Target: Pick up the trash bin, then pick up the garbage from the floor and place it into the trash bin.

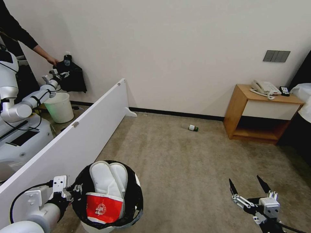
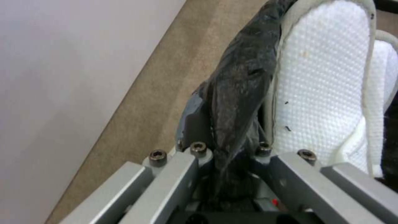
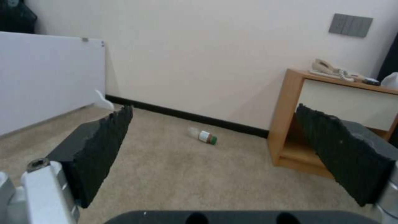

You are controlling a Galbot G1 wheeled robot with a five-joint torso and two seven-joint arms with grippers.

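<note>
Beige carpet floor [image 1: 181, 161], wooden nightstand [image 1: 259, 113], small bottle [image 1: 193, 127] near wall. Left gripper [image 1: 73, 191] clamped on trash bin [image 1: 129, 194] rim; right gripper [image 1: 251, 189] spread wide, empty.

The left arm reaches in low, its left gripper [image 1: 73, 191] clamped tight, the bag-lined rim of the trash bin [image 1: 132, 200] pinched between the metal fingers [image 2: 182, 174]. The right gripper [image 1: 249, 187] hangs out ahead of its wrist, black serrated fingers [image 3: 104, 146] spread wide with nothing between them
</note>
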